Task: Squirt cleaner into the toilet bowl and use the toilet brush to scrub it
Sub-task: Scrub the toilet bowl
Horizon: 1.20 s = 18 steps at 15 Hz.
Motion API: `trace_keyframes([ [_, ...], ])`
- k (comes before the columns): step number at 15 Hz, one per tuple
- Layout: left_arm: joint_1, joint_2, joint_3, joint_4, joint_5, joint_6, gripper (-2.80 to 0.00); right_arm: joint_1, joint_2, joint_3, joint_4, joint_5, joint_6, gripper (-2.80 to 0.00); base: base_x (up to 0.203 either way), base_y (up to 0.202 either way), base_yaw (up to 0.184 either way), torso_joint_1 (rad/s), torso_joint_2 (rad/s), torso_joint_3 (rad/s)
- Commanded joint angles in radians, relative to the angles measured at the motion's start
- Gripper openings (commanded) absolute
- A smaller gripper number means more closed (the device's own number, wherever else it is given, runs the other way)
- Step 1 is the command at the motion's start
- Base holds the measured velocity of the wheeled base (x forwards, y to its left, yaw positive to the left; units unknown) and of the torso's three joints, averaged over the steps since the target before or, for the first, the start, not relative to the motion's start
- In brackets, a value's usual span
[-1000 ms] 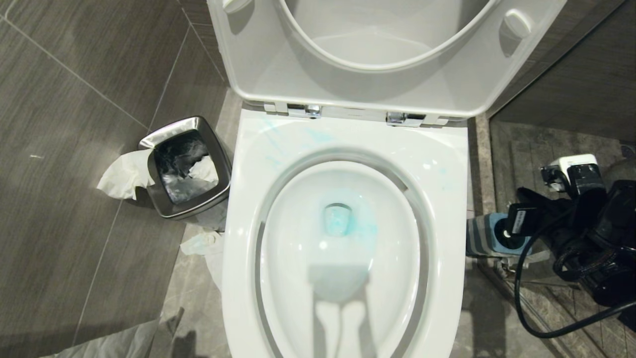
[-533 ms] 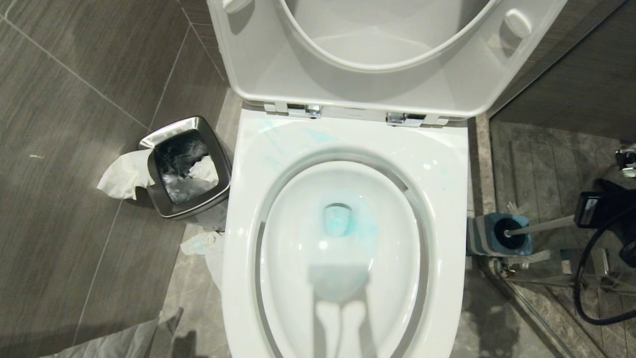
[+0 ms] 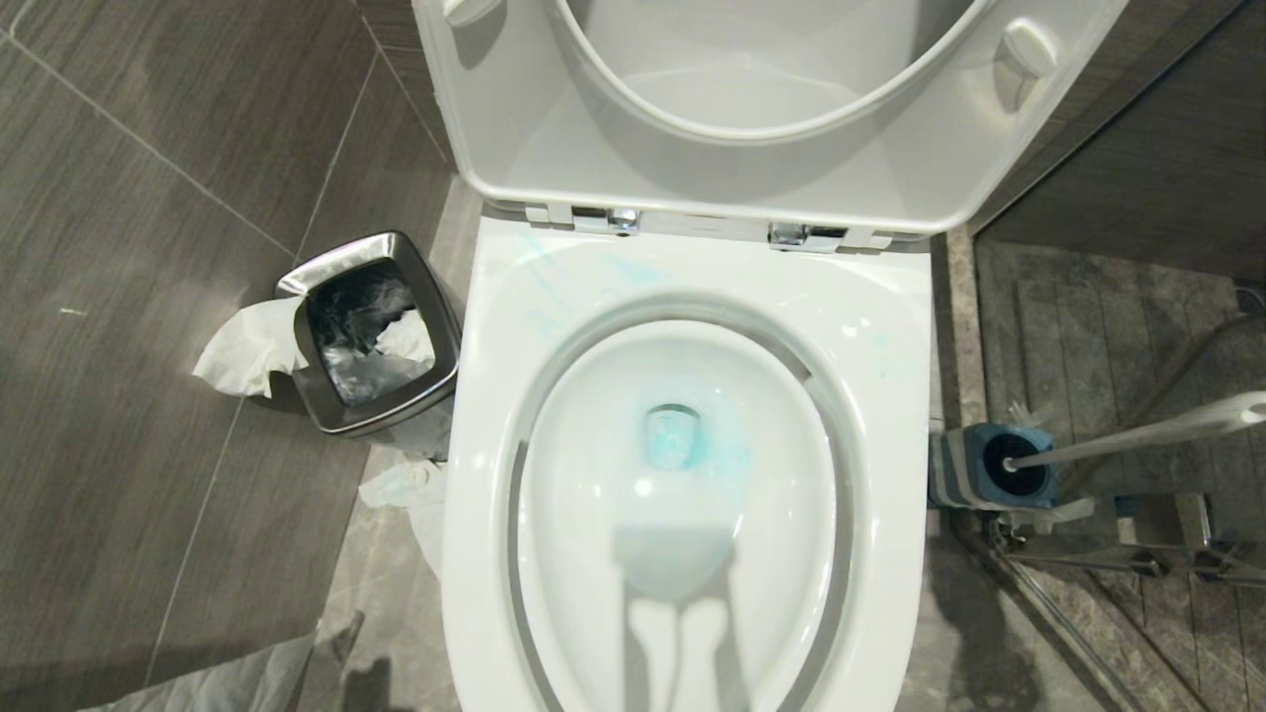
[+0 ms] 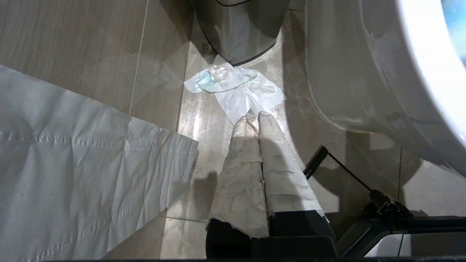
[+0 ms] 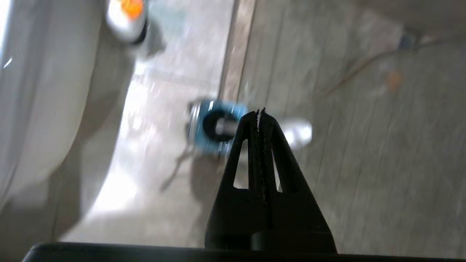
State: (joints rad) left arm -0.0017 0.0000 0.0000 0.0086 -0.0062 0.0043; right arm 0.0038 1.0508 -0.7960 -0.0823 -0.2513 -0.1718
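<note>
Glossy white ceramic toilet bowl [image 3: 682, 475]; white-handled toilet brush [image 3: 1128, 440] in blue striped holder [image 3: 964, 470], three o'clock. Left gripper [image 4: 255, 114], right gripper [image 5: 260, 111]: jaws together, empty.

Toilet bowl [image 3: 682, 475]: glossy white, seat and lid raised, blue cleaner pooled inside. Toilet brush [image 3: 1128, 440]: white handle tilted, black head seated in holder, beside bowl.

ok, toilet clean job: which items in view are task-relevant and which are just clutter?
Job:
toilet bowl, blue cleaner streaked inside
toilet brush, standing in its striped holder

Lying about:
steel bin
tissue on floor
crumpled tissue beside the bowl's base
paper sheet
</note>
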Motion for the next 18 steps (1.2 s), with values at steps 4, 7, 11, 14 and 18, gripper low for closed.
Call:
trace_keyframes([
  [4, 0.0, 0.0, 0.002, -0.001, 0.0, 0.0, -2.8, -0.051, -0.281, -0.022, 0.416, 0.149, 0.025, -2.8, 0.0, 0.0, 0.0, 0.0, 0.0, 0.0],
  [7, 0.0, 0.0, 0.002, 0.001, 0.0, 0.0, -2.8, -0.137, -0.433, 0.025, 0.571, 0.273, 0.03, -2.8, 0.0, 0.0, 0.0, 0.0, 0.0, 0.0],
  [11, 0.0, 0.0, 0.002, 0.0, 0.0, 0.0, -2.8, -0.204, -0.532, 0.109, 0.665, 0.303, 0.009, -2.8, 0.0, 0.0, 0.0, 0.0, 0.0, 0.0],
  [14, 0.0, 0.0, 0.002, 0.0, 0.0, 0.0, -2.8, -0.205, -0.578, 0.172, 0.668, 0.294, -0.011, -2.8, 0.0, 0.0, 0.0, 0.0, 0.0, 0.0],
  [18, 0.0, 0.0, 0.002, 0.001, 0.0, 0.0, -2.8, -0.205, -0.574, 0.199, 0.664, 0.292, -0.007, 0.0, 0.0, 0.0, 0.0, 0.0, 0.0, 0.0],
])
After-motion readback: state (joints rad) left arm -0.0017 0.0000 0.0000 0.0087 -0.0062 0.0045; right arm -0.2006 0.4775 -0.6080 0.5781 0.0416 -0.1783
